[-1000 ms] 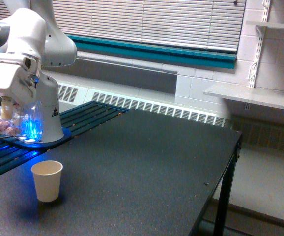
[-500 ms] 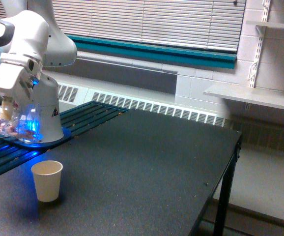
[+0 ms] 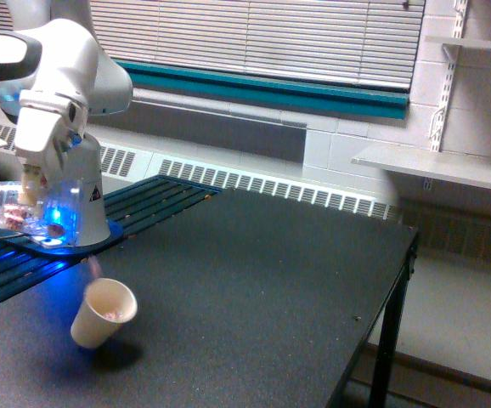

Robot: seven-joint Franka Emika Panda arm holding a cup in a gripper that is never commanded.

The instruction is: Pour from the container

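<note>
One arm, gripper (image 3: 30,189) clamped on the container (image 3: 16,210), held tipped w/ long axis near horizontal, off the ground above table (image 3: 271,272) edge at exterior view's left. Paper cup (image 3: 103,312) sits lower & toward exterior view's right of it, leaning over, mouth facing right. Yellow warning triangle on arm base (image 3: 84,204), text unreadable; no brands seen

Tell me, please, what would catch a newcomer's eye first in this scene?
Probably the blue glow at the exterior view's left, where the white robot arm's gripper holds a clear plastic container tipped on its side. Next, the small cream paper cup leaning over on the dark speckled table below it.
</note>
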